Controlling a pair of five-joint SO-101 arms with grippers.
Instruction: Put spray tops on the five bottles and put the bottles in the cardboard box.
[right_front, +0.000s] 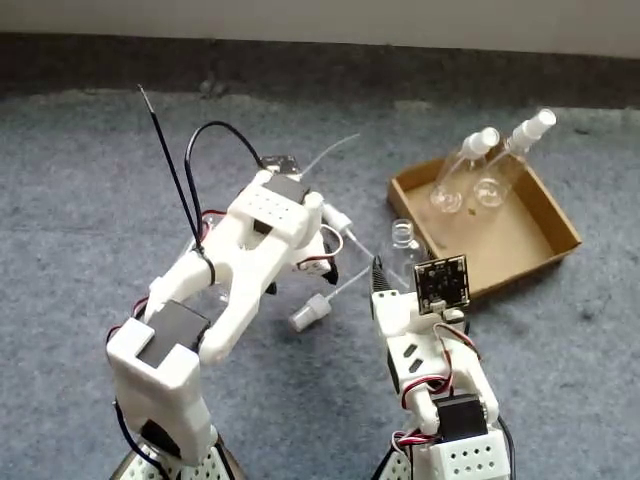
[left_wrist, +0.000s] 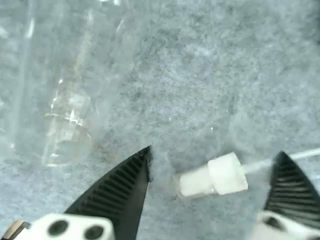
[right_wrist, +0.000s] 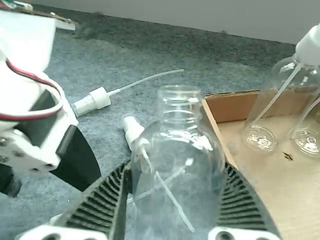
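Two capped bottles (right_front: 455, 178) (clear) sit in cardboard box (right_front: 515, 245).

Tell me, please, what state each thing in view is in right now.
Clear plastic bottle: upright, neck open, no spray top.
Right gripper: shut on the clear plastic bottle.
Left gripper: open, either side of a white spray top lying on grey carpet.
Two clear capped bottles: standing in the brown cardboard box.
Second white spray top: loose on the carpet.

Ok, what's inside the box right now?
A bottle and a second bottle, both with spray tops on, side by side at the far end of the box. The right arm covers the box's near corner, so that part is hidden.
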